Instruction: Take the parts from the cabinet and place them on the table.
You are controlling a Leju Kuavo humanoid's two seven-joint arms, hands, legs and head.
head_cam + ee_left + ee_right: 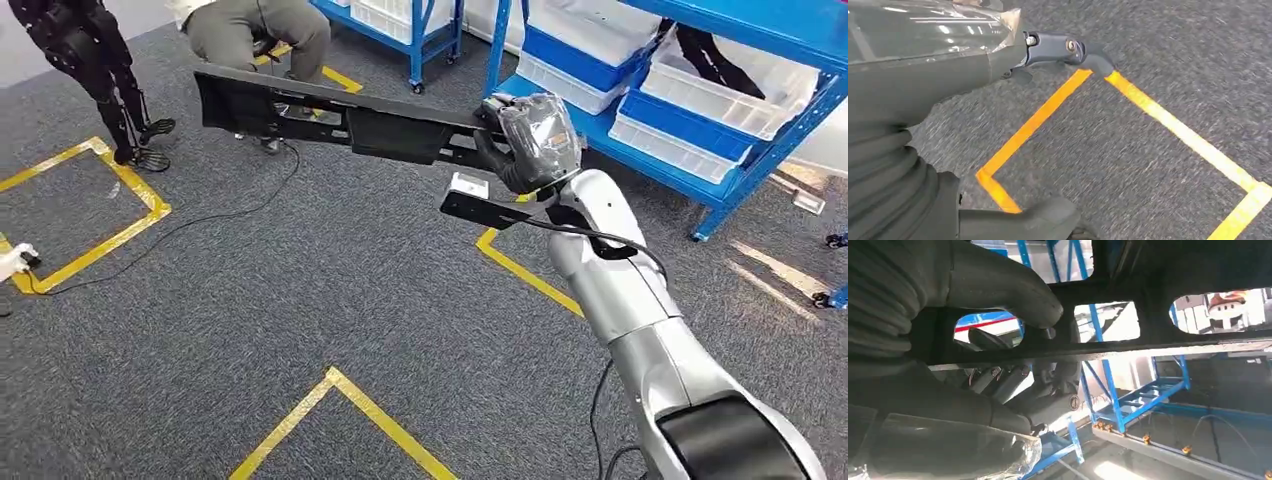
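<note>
Grey carpet floor (330, 290) with yellow tape lines (345, 390) marking squares; one square far left, one corner low centre, another line running under the right arm. Far left, a dark legged robot body (95, 60) stands on the carpet by the tape square. A black cable (200, 225) trails across the carpet from the left edge toward the top. Top centre-left, a person (255, 30) in grey trousers crouches or sits behind the part.

Long black flat part (330, 115) held up above the floor, stretching from centre-left to the right hand (530, 140), roughly level, slightly tilted. Right hand grips the part's right end, thumb over one face and fingers (1008, 382) curled under the other; right wrist view shows the part (1148, 335) has cut-out openings, thumb pressed on its bar. Hand wrapped in clear plastic film.

Right: blue metal shelving (720, 180) with white and blue bins (720, 85) on its levels, standing on the carpet.

Left hand (948, 55) in the left wrist view: grey, film-covered, above carpet and orange-yellow tape; nothing seen in it, cannot tell whether its fingers are apart or together.
</note>
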